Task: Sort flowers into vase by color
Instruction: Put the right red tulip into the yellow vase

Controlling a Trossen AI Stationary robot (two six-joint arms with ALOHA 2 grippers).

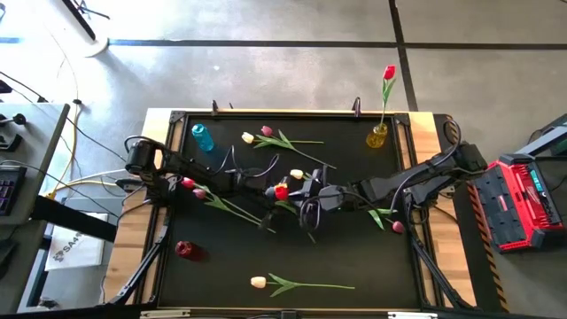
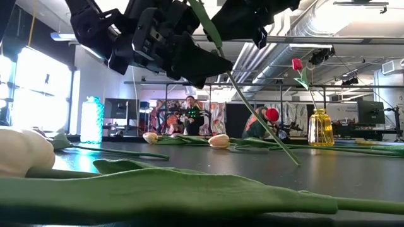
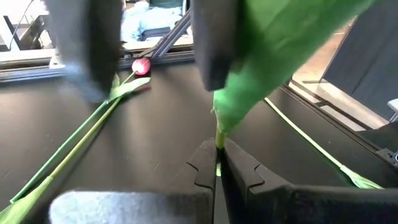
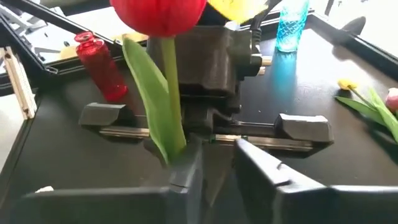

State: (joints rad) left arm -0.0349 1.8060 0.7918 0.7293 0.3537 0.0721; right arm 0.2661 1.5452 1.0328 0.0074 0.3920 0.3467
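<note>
Both grippers meet above the middle of the black table (image 1: 221, 283). My left gripper (image 3: 217, 167) is shut on the green stem of a red tulip (image 1: 281, 190), whose head (image 4: 158, 12) is uppermost. My right gripper (image 4: 219, 149) faces it, open. The stem (image 4: 169, 93) and its leaf stand beside the outer side of one of the right gripper's fingers (image 4: 186, 171), not between them. In the low view the stem (image 2: 259, 120) slants down from the grippers to the table top. My left gripper pinches the tulip's stem (image 3: 218, 142) between its two fingers, just below the base of a leaf (image 3: 273, 56). The fingers lie across the stem. The head is up and the long lower stem slants down; I cannot tell whether its end (image 2: 295, 162) touches the table.
A yellow vase (image 1: 377, 136) at the far right holds a red tulip (image 1: 388, 73). A blue vase (image 1: 202, 137) stands far left, a red vase (image 1: 183, 250) near left. Loose tulips lie around: cream (image 1: 258, 283) in front, cream and pink (image 1: 257, 135) at the back, pink (image 1: 193, 188) left, pink (image 1: 397, 227) right.
</note>
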